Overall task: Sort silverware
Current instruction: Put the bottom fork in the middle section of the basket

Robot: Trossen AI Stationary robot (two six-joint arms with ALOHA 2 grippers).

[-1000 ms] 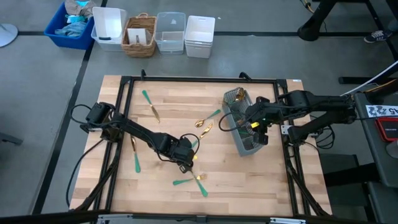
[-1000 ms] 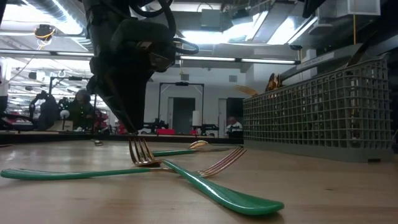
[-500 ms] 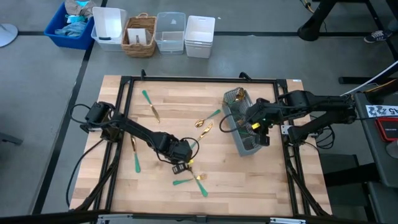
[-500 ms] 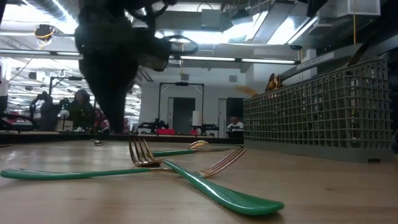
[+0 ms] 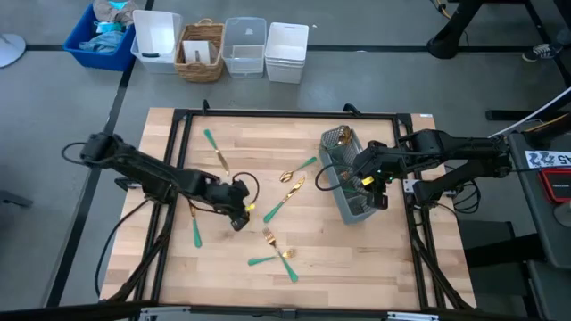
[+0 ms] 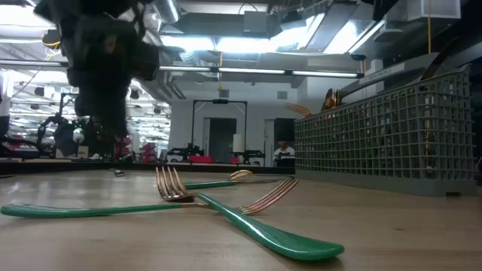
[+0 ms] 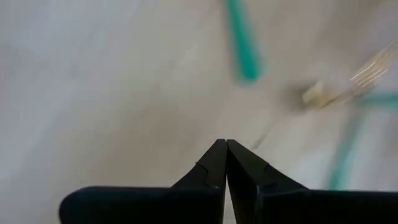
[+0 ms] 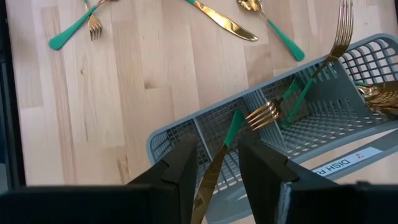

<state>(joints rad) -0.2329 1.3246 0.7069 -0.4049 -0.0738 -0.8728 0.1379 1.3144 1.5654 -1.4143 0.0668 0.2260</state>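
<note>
Teal-handled, gold-headed silverware lies scattered on the wooden table: two crossed forks (image 5: 278, 256) (image 6: 226, 207) near the front, two (image 5: 294, 176) beside the grey mesh caddy (image 5: 351, 189), one (image 5: 215, 150) at the far left and one (image 5: 194, 225) at the left. My left gripper (image 5: 239, 221) (image 7: 226, 144) hangs shut and empty over bare wood, left of the crossed forks. My right gripper (image 5: 370, 183) (image 8: 217, 174) stands open above the caddy (image 8: 323, 118). A piece (image 8: 217, 155) in the caddy rises gold end up between its fingers; whether it touches them does not show.
Several more pieces stand or lie in the caddy's compartments (image 8: 379, 93). Black frame rails (image 5: 178, 134) run round the table. Beyond the far edge sit a blue bin (image 5: 103, 36), white and clear tubs (image 5: 268, 49) and a wicker basket (image 5: 202, 52).
My left gripper has drawn back from the crossed forks toward the table's left edge, its arm folding in with it. The forks lie as they did. My right arm has kept still.
</note>
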